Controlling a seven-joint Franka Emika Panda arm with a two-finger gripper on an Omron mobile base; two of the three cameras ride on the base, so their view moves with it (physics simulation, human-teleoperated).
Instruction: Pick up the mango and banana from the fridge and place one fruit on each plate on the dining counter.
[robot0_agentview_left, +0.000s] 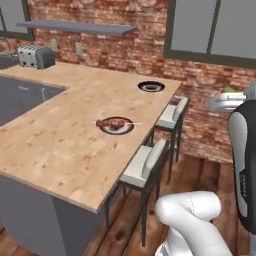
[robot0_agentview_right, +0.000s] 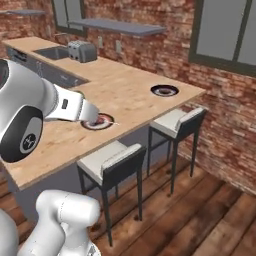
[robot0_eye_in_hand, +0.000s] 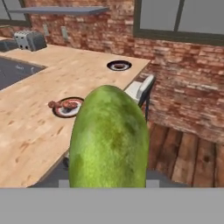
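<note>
Pincer grasping mango (robot0_eye_in_hand: 109, 138), center-bottom of hand view, off the table (robot0_agentview_left: 60, 145) edge. Judging: smooth, rounded, firm-ish, light, could slip; grip across mid-belly. Near plate (robot0_agentview_left: 116, 125) carries skewer; far plate (robot0_agentview_left: 151, 87) free.

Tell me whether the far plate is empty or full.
Empty: the far plate shows just its patterned centre, while the near plate carries a skewer.

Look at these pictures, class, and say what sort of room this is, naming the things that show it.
Most likely a home kitchen with a dining counter: a toaster stands at the back, stools line the counter's edge, and two plates sit on top.
</note>
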